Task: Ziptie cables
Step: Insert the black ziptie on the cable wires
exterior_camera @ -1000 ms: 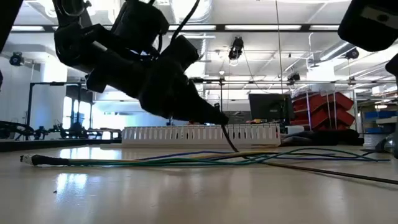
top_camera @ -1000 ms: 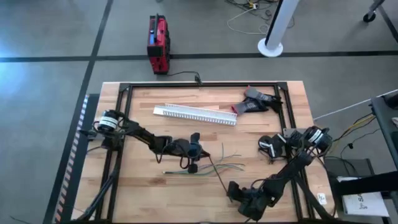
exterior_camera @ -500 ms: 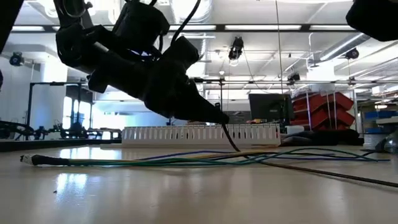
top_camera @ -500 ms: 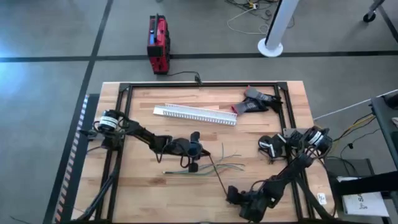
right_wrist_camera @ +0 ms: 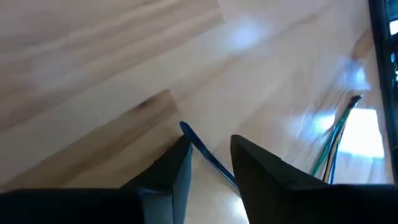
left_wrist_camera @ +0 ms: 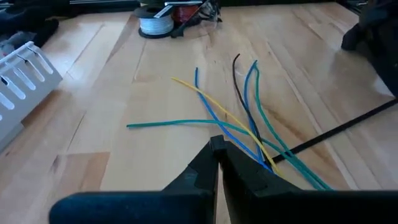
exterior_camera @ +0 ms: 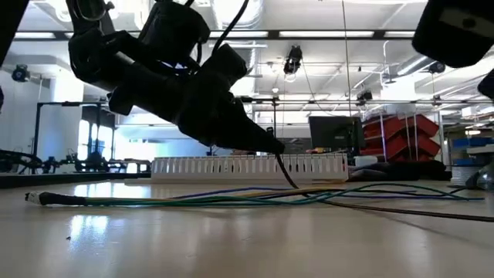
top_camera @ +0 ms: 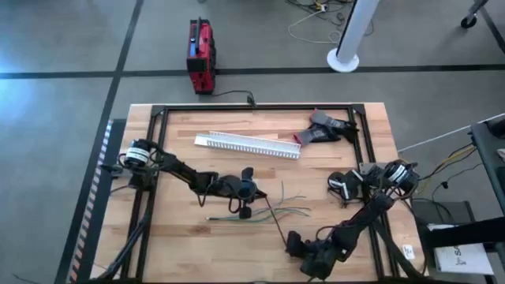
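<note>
The left end effector [top_camera: 254, 195] hovers mid-tabletop [top_camera: 181, 237], clenched on the ziptie [exterior_camera: 286, 174] (it runs down past the cables [top_camera: 276, 210] just beneath). The right end effector [top_camera: 293, 246], released, sits apart near the front edge.

2 dark jointed arms, each ending in a black 2-finger claw.

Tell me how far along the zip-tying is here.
Done: the left gripper is shut on one end of the ziptie, lifted off the table. In hand: its free end trails toward the open right gripper, low near the table's front edge. Left: the cables lie fanned out and loose; no loop around them yet, nothing threaded or cinched.
</note>
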Tool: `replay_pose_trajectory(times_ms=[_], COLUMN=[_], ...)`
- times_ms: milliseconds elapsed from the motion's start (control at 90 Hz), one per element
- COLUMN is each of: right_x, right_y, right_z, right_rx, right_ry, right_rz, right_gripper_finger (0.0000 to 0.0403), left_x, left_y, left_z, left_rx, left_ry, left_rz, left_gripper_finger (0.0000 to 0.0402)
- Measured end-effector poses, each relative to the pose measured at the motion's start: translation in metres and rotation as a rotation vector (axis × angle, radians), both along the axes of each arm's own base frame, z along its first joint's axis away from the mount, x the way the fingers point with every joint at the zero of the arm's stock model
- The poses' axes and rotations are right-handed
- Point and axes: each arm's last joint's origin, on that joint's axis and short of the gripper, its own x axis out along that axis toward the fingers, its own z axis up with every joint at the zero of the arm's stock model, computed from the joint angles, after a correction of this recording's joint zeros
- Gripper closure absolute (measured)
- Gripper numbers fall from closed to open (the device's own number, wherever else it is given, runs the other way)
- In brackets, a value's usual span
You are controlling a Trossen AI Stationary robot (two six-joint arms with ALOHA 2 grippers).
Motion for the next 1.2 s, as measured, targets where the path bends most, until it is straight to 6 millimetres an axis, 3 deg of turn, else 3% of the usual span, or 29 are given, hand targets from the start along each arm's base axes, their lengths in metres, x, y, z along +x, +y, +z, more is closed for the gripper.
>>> replay_pose_trajectory(times_ms=[511, 867, 1056, 1200], right_x=[0.007, 0.011, 0.010, 0.013], right_y=[-0.011, -0.016, -0.018, -0.020], right_z=[0.001, 0.002, 0.002, 0.003], right_rx=[-0.020, 0.005, 0.074, 0.214], right_ry=[-0.004, -0.003, -0.005, -0.023], right_rz=[-0.046, -0.099, -0.201, -0.353], right_gripper_finger=[0.0311, 0.0355, 0.0395, 0.0401], left_x=[0.000, 0.000, 0.000, 0.000], left_y=[-0.001, -0.002, -0.002, -0.003], left_z=[0.000, 0.000, 0.000, 0.002], left_rx=[0.003, 0.003, 0.004, 0.001], left_ry=[0.000, 0.000, 0.000, -0.015], left_rz=[-0.026, -0.035, -0.035, -0.037], left_gripper_finger=[0.0402, 0.0402, 0.0402, 0.0402])
